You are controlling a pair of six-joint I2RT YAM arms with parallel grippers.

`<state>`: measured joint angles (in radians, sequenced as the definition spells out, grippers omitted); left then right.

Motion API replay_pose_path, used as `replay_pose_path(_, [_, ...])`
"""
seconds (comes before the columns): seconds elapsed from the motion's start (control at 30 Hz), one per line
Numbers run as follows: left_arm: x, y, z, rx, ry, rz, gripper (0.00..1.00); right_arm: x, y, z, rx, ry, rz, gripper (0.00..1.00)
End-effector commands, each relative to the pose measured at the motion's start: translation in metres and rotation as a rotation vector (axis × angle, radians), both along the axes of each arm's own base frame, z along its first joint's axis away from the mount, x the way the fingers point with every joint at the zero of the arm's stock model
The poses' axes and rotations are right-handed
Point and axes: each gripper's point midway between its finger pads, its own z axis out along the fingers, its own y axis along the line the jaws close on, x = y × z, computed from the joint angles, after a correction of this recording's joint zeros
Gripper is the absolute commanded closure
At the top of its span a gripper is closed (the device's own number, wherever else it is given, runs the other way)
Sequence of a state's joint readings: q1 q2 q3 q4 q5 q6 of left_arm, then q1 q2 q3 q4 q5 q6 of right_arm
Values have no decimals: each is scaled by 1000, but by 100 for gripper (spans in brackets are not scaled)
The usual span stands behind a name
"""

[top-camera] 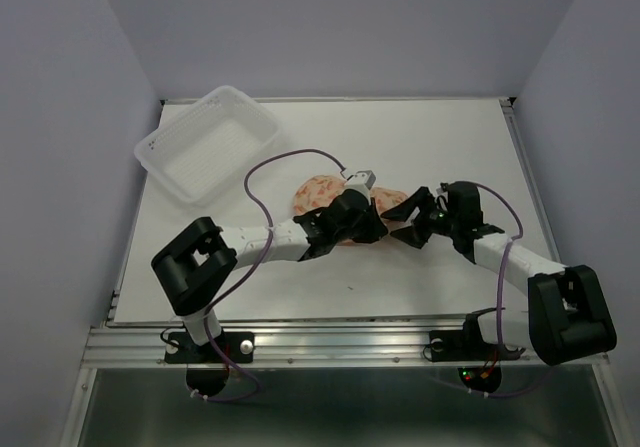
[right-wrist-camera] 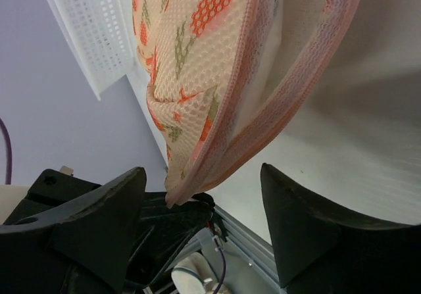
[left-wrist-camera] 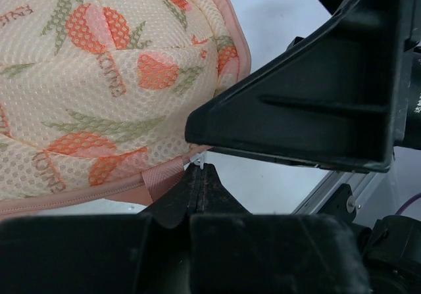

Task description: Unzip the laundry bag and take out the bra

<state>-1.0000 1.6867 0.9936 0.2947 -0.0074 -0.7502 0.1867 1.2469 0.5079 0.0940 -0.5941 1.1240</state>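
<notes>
**Bag edge pinched, bra unseen**

The left pincer (left-wrist-camera: 197,168) is clamped together on the pink edge of the laundry bag (left-wrist-camera: 99,77), mid-table; the right pincer (right-wrist-camera: 202,175) stands apart astride the bag's parted rim, gripping nothing; the bra is out of sight; so thin a pinch may slip, or a pull may drag the whole bag; the white table (top-camera: 430,147) carries a basket (top-camera: 210,152) at its far left corner; plain lilac walls (top-camera: 330,27) surround.

The table (top-camera: 430,147) is being lit brightly and evenly from above, with faint soft shadows being cast beneath the arms (top-camera: 260,237).
</notes>
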Motion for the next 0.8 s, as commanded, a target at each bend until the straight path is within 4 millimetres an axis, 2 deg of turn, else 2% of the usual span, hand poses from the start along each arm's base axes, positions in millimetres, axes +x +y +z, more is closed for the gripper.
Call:
replay_pose_path(0.0, [5, -15, 25, -58, -37, -10, 100, 13, 2, 6, 7, -64, -35, 32])
replay_pose_path(0.03, [5, -14, 24, -55, -35, -10, 100, 13, 2, 6, 5, -68, -35, 38])
replay_pose_path(0.07, [3, -13, 23, -53, -34, -11, 100, 14, 1, 5, -1, -72, -38, 57])
replay_pose_path(0.1, [3, -11, 20, -46, -30, -10, 100, 14, 1, 6, -3, -74, -37, 67])
replay_pose_path(0.13, [2, -9, 19, -42, -30, -11, 100, 15, 1, 7, -7, -81, -36, 85])
replay_pose_path(0.2, [0, -3, 10, -15, -26, -7, 100, 15, 0, 6, -13, -82, -38, 97])
replay_pose_path(0.27, [-1, 10, -2, 29, -25, 8, 100, 16, -1, 6, -22, -83, -39, 99])
replay_pose_path(0.37, [-1, 25, -8, 50, -25, 31, 100, 13, 0, 4, -28, -76, -25, 99])
replay_pose_path(0.6, [-5, 69, -29, 95, -6, 85, 100, 20, -23, 8, -30, -73, -50, 99])
replay_pose_path(0.63, [-2, 75, -25, 90, -16, 95, 100, 24, -29, 9, -27, -74, -60, 99])
replay_pose_path(0.77, [3, 97, -31, 113, -22, 124, 100, 23, -33, 12, -17, -68, -28, 99])
